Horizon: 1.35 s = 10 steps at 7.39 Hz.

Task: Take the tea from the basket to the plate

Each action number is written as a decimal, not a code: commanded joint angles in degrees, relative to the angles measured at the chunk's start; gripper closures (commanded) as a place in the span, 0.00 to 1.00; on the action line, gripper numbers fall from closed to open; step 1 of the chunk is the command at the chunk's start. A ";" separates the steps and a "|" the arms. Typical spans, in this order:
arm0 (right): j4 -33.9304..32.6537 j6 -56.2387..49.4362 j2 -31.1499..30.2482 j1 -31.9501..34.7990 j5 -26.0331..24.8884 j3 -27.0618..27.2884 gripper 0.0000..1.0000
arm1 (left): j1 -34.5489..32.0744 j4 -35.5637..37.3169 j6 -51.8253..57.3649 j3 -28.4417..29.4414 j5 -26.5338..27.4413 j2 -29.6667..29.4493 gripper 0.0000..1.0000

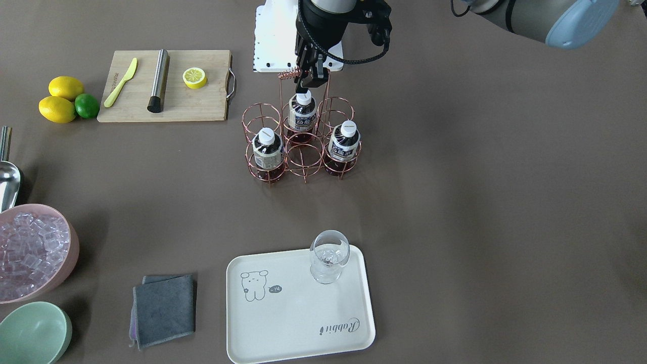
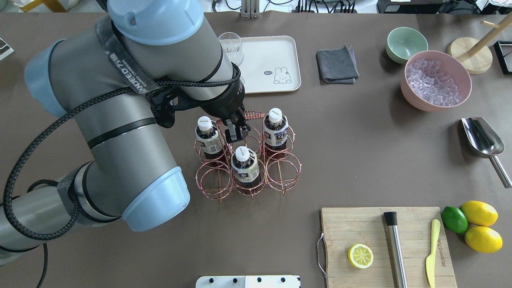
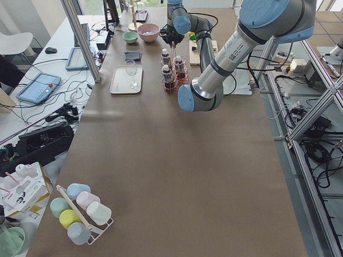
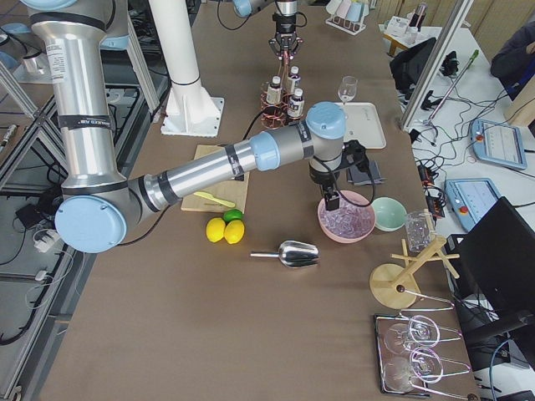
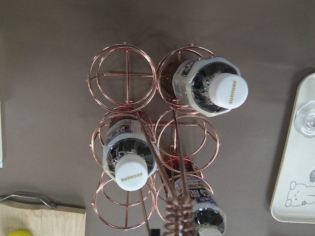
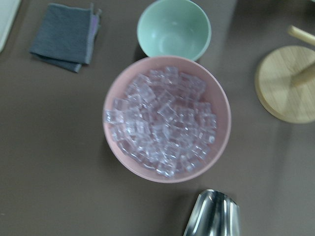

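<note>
Hovering left gripper [image 1: 309, 83] over basket [image 1: 303, 135], grip state unclear; coiled handle [image 1: 288, 75] beside tea [image 1: 302, 114]; glass [image 1: 329, 255] on plate [image 1: 298, 313].

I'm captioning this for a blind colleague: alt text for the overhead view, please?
The left gripper hangs over a copper wire basket holding three tea bottles. Beyond it, a cream plate carries a clear glass.

Glossy copper-wire basket [image 1: 304, 134], seemingly matt plate [image 1: 298, 313]
</note>
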 commanded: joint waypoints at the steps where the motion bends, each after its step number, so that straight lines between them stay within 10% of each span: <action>1: 4.66 2.49 7.96 -6.59 3.05 3.35 0.00 | 0.00 0.31 0.00 -0.05 0.08 -0.01 1.00; 4: 31.31 13.29 10.94 -16.78 1.04 1.37 0.01 | 0.09 0.31 0.00 -0.05 0.08 -0.01 1.00; 10: 42.98 21.83 20.90 -42.46 -21.82 -1.55 0.01 | 0.09 0.31 0.00 0.12 0.08 0.08 1.00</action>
